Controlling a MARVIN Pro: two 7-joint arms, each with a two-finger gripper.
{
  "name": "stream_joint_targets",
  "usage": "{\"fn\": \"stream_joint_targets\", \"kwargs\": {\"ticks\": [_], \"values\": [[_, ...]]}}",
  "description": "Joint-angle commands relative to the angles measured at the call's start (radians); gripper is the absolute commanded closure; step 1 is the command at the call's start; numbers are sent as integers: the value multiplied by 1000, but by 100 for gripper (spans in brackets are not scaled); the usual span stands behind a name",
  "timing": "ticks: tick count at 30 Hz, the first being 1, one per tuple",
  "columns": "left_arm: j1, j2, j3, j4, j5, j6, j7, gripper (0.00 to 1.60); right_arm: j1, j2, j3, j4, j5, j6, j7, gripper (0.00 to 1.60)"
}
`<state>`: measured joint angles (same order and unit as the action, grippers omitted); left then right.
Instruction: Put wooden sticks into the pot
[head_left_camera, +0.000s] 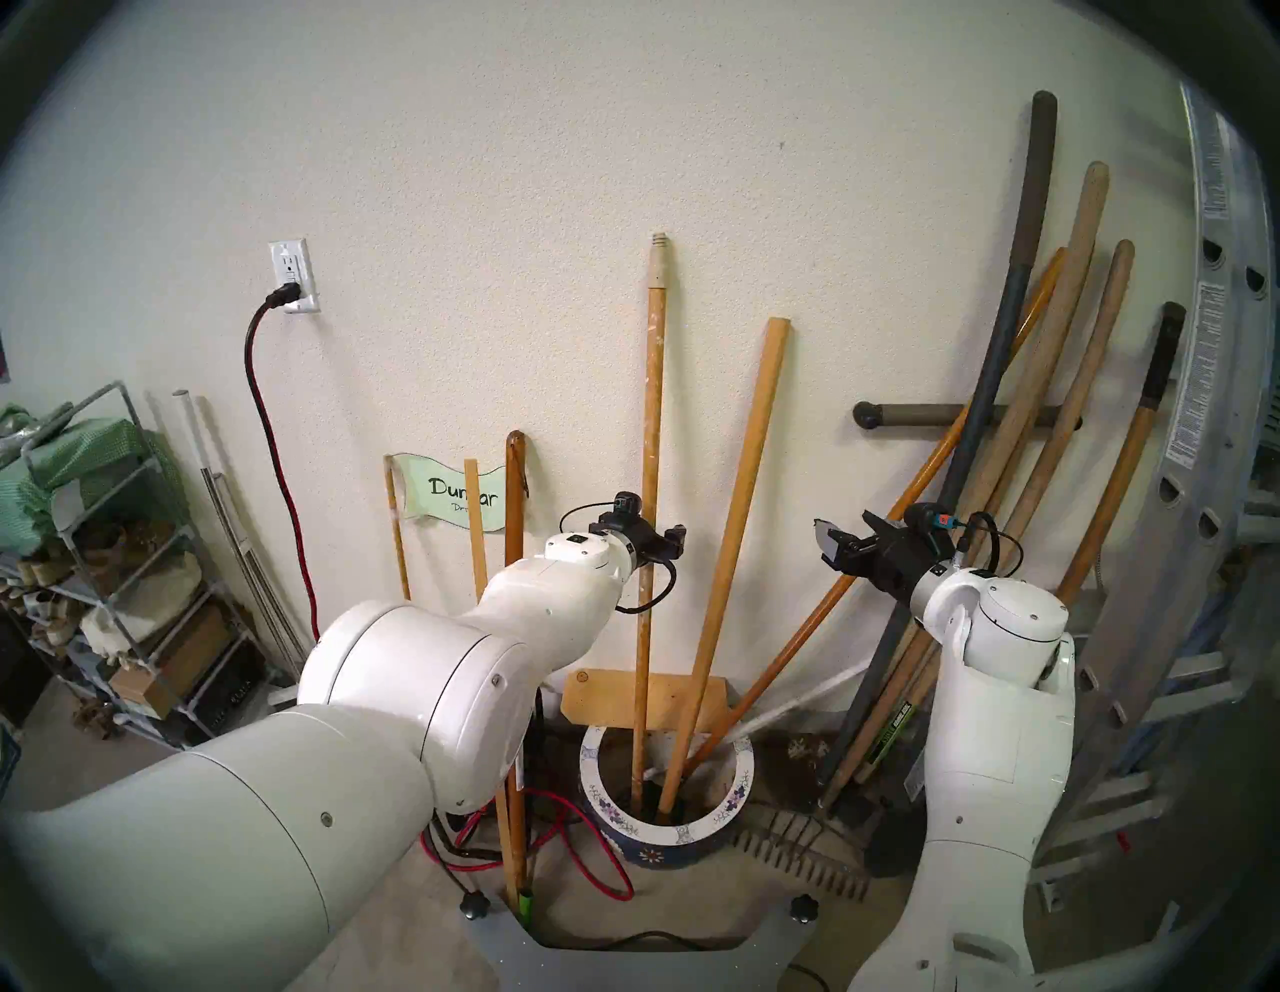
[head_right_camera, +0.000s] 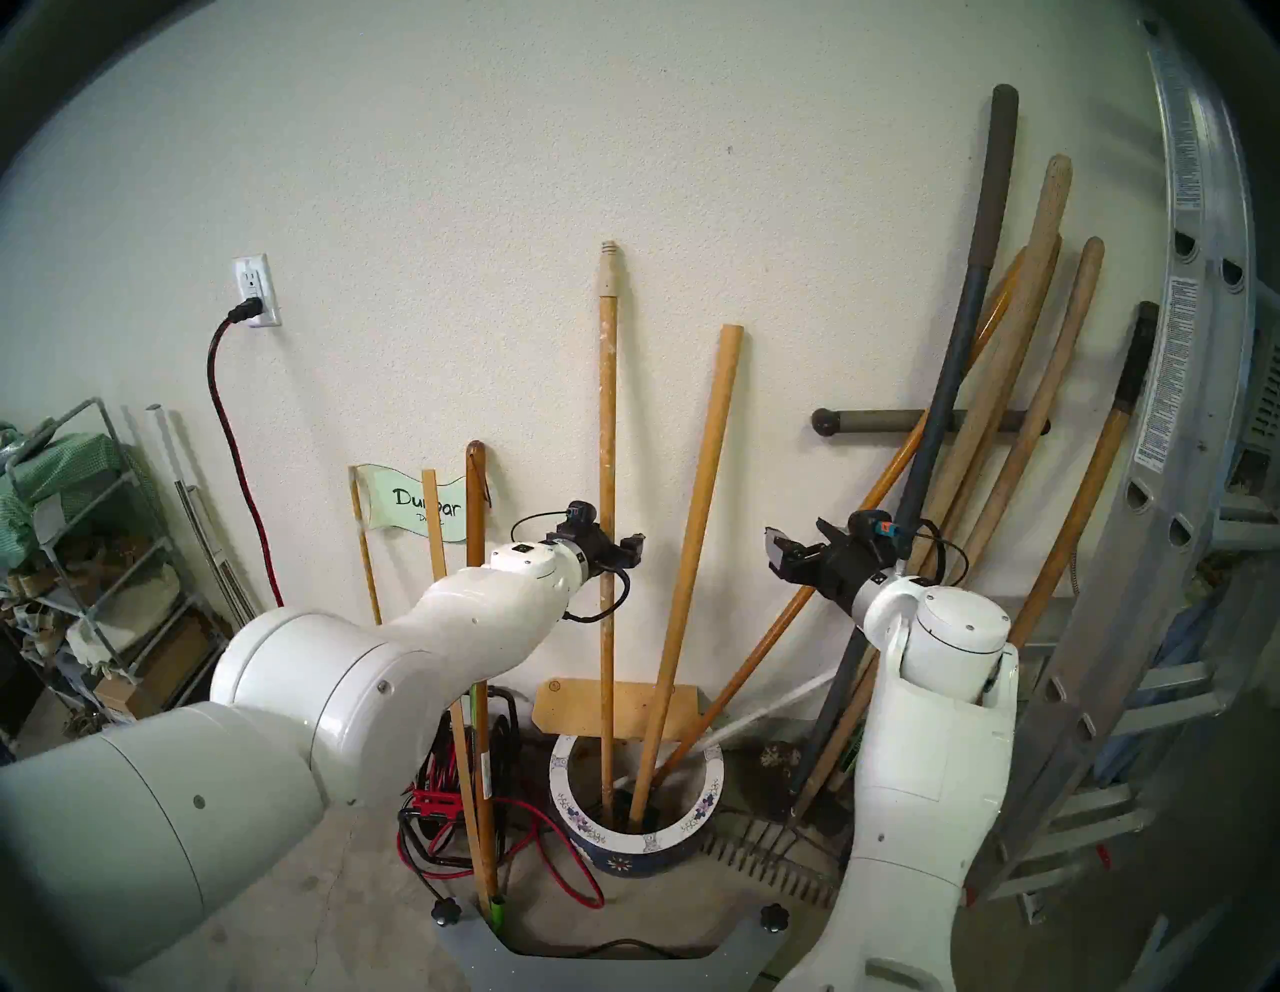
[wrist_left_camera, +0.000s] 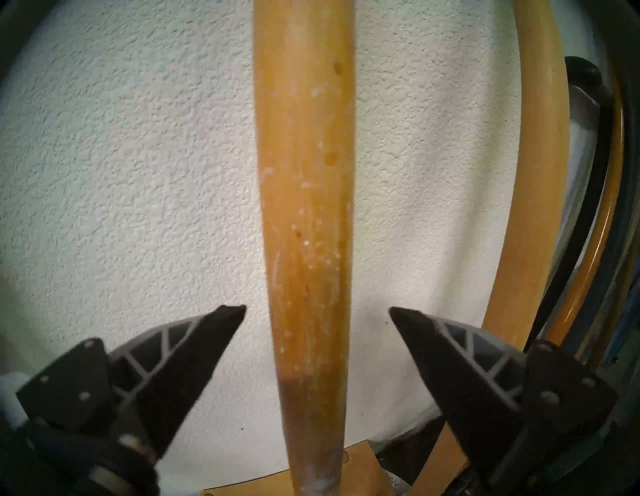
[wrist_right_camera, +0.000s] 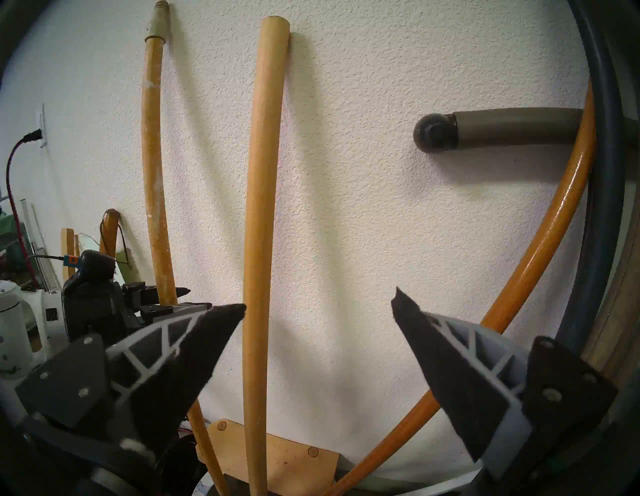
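Observation:
The blue pot (head_left_camera: 735, 790) with a white flowered rim stands on the floor by the wall. Two wooden sticks stand in it, tops leaning on the wall: a paint-flecked stick (head_left_camera: 651, 415) with a beige threaded tip, nearly upright, and a plain stick (head_left_camera: 744, 499) tilted right. My left gripper (head_left_camera: 668, 540) is open around the flecked stick (wrist_left_camera: 304, 207); both fingertips (wrist_left_camera: 228, 315) stand clear of the wood. My right gripper (head_left_camera: 834, 547) is open and empty, to the right of the plain stick (wrist_right_camera: 259, 207), which shows just inside its left finger.
A glossy orange handle (head_left_camera: 831, 603) also slants into the pot. Thick tool handles (head_left_camera: 1039, 415) lean on a grey wall bar (head_left_camera: 900, 414), a ladder (head_left_camera: 1205, 415) beyond. A tan board (head_left_camera: 602, 696) stands behind the pot. Left: a dark-brown stick (head_left_camera: 514, 499), a sign, red cables, a shelf (head_left_camera: 104, 554).

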<state>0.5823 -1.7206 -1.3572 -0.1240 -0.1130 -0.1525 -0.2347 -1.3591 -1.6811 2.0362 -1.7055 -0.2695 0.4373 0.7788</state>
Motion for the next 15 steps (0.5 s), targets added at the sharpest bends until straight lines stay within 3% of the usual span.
{"fn": "stream_joint_targets", "kwargs": {"ticks": [1,15], "values": [[-10,-3,-4,-9,-3,-19,12,0,0,1,-1,-5,-1,0,1,0],[48,3,-15,-52,-11,-117,-17,0,0,1,-1,-5,-1,0,1,0]]}}
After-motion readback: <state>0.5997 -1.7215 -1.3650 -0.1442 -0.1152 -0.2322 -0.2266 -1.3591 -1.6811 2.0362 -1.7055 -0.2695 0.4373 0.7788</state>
